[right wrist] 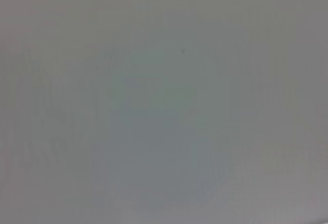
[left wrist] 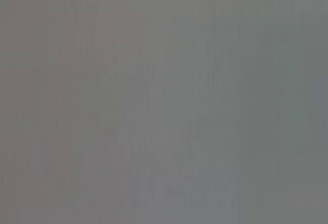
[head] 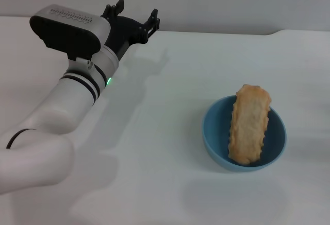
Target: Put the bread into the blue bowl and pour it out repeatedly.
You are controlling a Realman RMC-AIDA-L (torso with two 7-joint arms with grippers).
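Note:
The bread (head: 250, 124), plain golden-tan side up with scalloped edges, lies lengthwise in the blue bowl (head: 214, 132) on the right of the white table, one end sticking out over the far rim. My left gripper (head: 135, 15) is held up at the far left, well away from the bowl, its black fingers open with nothing between them. The right gripper does not show in the head view. Both wrist views show only a plain grey surface.
The white table (head: 165, 91) runs to a pale wall at the back. My left arm (head: 72, 91) stretches from the near left corner toward the far left.

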